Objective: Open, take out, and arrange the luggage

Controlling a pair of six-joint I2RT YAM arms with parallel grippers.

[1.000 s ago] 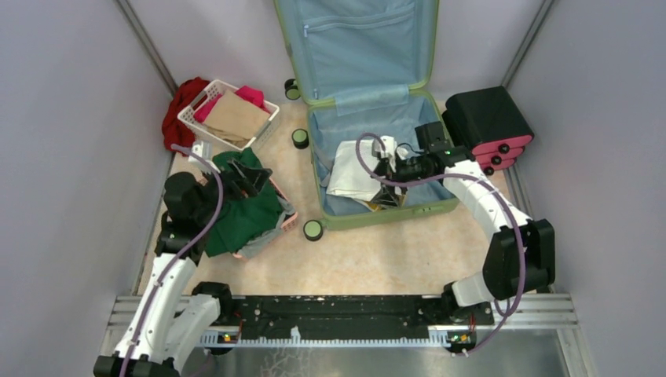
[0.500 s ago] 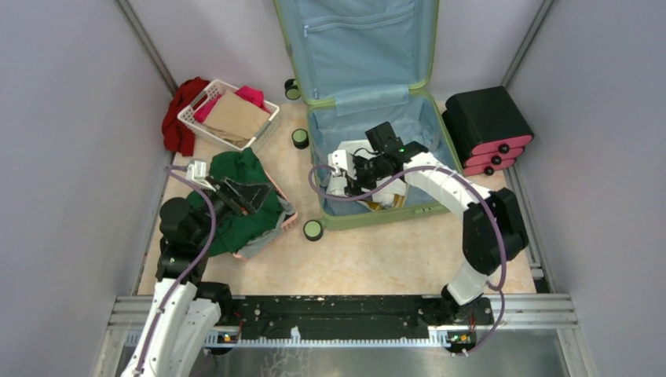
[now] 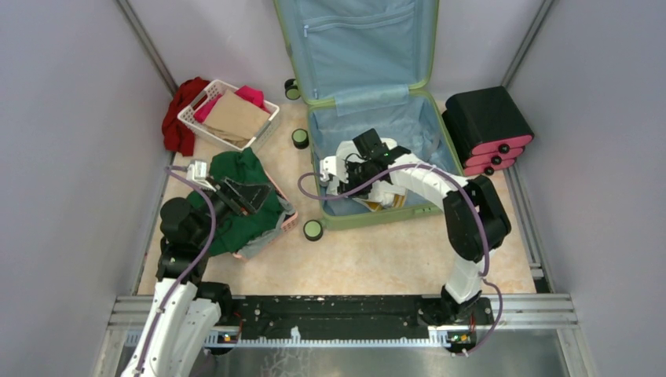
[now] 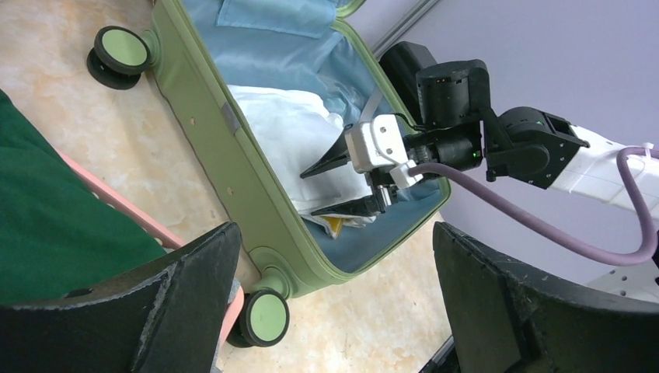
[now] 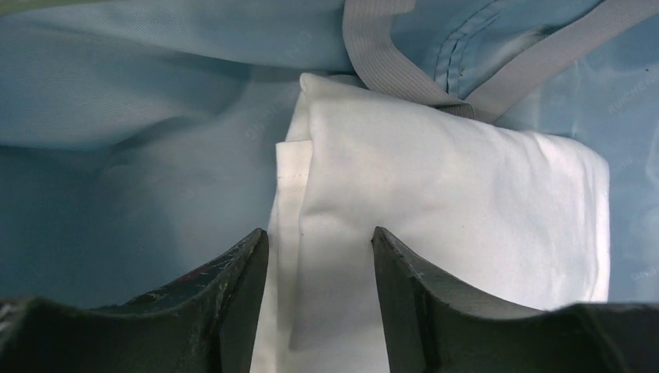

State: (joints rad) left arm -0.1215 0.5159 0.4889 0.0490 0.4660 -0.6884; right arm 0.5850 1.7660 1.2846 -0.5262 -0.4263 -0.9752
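Robot test cell (grey panel walls (image 3: 63, 118), aluminium rail (image 3: 542, 308))

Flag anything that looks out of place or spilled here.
A red garment lies bunched outside the white basket, on its left, rather than in it. A green garment is heaped over the pink basket, overflowing its rim. The luggage itself looks intact.

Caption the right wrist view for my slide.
Right end effector straddling a folded white cloth inside the luggage.

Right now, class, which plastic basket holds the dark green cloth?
The pink plastic basket, the nearer one; the white plastic basket farther back holds tan and pink things.
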